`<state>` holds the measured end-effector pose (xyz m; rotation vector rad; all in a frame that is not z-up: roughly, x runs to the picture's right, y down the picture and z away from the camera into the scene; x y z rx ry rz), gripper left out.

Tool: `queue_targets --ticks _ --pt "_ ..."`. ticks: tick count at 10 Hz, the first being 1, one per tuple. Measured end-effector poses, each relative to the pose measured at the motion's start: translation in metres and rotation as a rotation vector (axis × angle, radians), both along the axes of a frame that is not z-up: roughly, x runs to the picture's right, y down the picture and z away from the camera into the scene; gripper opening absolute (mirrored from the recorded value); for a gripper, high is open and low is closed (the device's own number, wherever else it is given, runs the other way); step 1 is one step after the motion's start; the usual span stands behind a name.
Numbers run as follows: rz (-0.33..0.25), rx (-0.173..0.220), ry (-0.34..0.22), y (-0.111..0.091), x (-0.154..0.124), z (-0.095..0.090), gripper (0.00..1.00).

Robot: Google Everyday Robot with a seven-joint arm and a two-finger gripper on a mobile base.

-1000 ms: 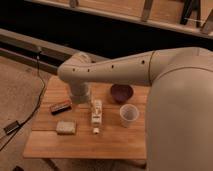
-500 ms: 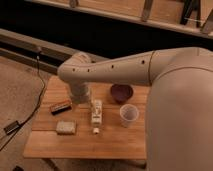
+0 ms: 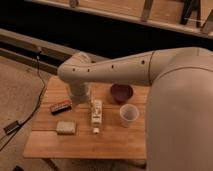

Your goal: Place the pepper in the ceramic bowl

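The ceramic bowl, round and dark maroon, sits at the back right of the wooden table. My gripper hangs from the pale arm over the middle of the table, pointing down, left of and nearer than the bowl. Its lower tip is well above the tabletop. The pepper is hidden: I cannot make it out on the table or apart from the gripper.
A pale translucent cup stands just in front of the bowl, right of the gripper. A dark brown-red block and a beige pad lie on the table's left side. My arm's bulk covers the right. Cables run on the floor at left.
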<state>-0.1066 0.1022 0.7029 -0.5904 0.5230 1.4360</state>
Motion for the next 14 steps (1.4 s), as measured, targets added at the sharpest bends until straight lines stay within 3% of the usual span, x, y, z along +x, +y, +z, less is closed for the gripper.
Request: queue_targets --ticks 4,7,14 --pt "0.001 -0.001 -0.001 0.0 -0.001 0.0 0.65" --pt "-0.01 0.02 -0.03 -0.017 -0.015 0.023 0.65" --pt "-0.071 0.049 -0.141 -0.067 -0.056 0.094 0.65"
